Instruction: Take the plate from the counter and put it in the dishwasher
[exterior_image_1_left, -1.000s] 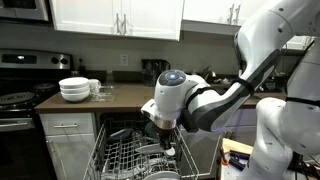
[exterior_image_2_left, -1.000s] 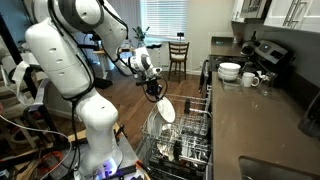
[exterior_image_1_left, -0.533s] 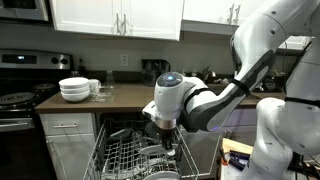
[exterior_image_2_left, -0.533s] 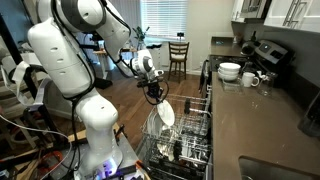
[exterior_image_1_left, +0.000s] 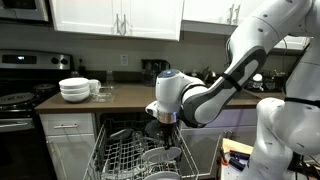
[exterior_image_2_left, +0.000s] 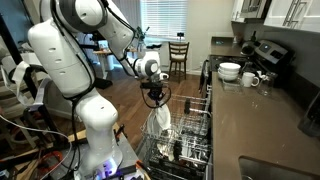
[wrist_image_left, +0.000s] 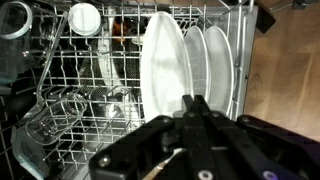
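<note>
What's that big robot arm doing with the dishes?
It's loading the dishwasher. The gripper holds a white plate on its edge, low over the pulled-out wire rack. In the wrist view, the plate stands upright beside two other white plates that sit in the rack. It doesn't look let go yet. A stack of bowls sits on the counter.

Ext. cams front/side of dishwasher; wrist cam close above.
</note>
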